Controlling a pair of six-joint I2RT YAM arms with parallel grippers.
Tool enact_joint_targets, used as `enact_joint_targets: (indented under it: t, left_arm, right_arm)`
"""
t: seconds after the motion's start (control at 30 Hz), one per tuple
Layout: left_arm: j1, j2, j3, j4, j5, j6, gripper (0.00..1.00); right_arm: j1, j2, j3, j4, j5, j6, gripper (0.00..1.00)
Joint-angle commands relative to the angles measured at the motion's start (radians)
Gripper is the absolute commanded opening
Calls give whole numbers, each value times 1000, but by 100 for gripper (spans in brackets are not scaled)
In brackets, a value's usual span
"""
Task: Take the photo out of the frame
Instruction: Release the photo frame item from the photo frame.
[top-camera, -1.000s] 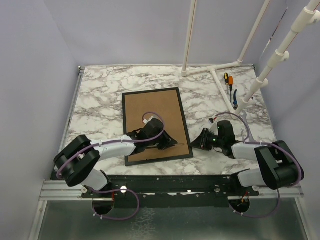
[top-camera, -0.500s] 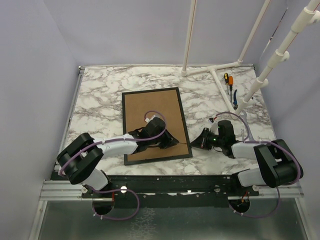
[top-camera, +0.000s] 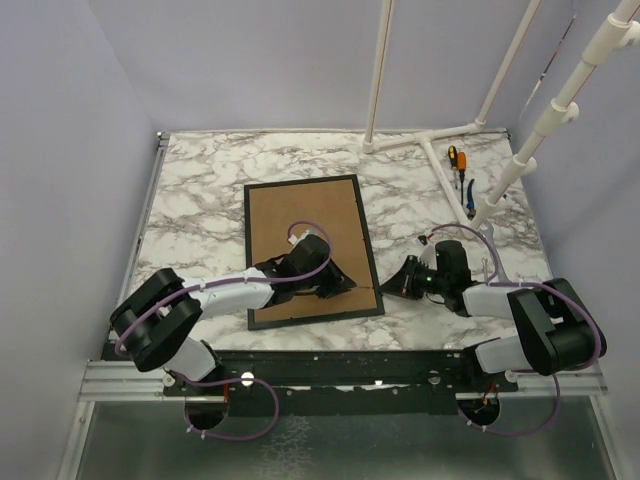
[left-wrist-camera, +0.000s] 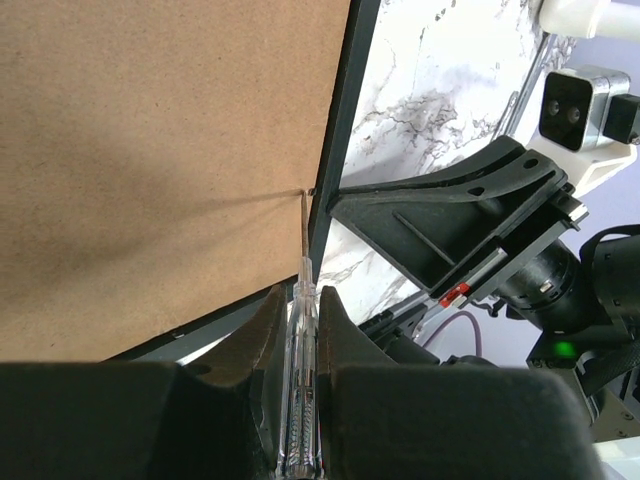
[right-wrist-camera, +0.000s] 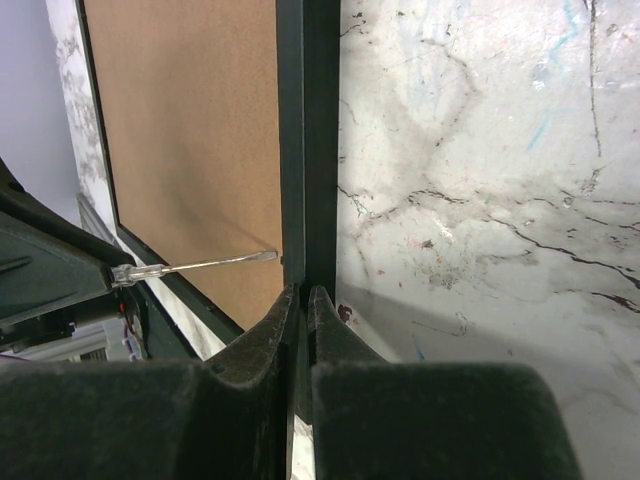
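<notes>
Bright, even light; soft shadows (wrist views blur up close).

I could read no text, label, brand, number or sign anywhere in my views. The brown fibreboard back of the large rectangular black-bordered picture frame (top-camera: 300, 215) carried no legible print. Nothing readable showed on the slim clear-handled metal screwdriver (left-wrist-camera: 300, 340) either.
</notes>
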Motion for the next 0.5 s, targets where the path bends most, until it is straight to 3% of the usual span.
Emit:
enact_joint_targets:
  t: [0.0, 0.47]
  left_arm:
    - [-1, -31, -2, -102, -36, 27, 0]
    - [2, 30, 45, -105, -7, 59, 0]
  right_arm:
    - [1, 12, -11, 10, -5, -4, 7]
    - [1, 5, -11, 5, -12, -8, 6]
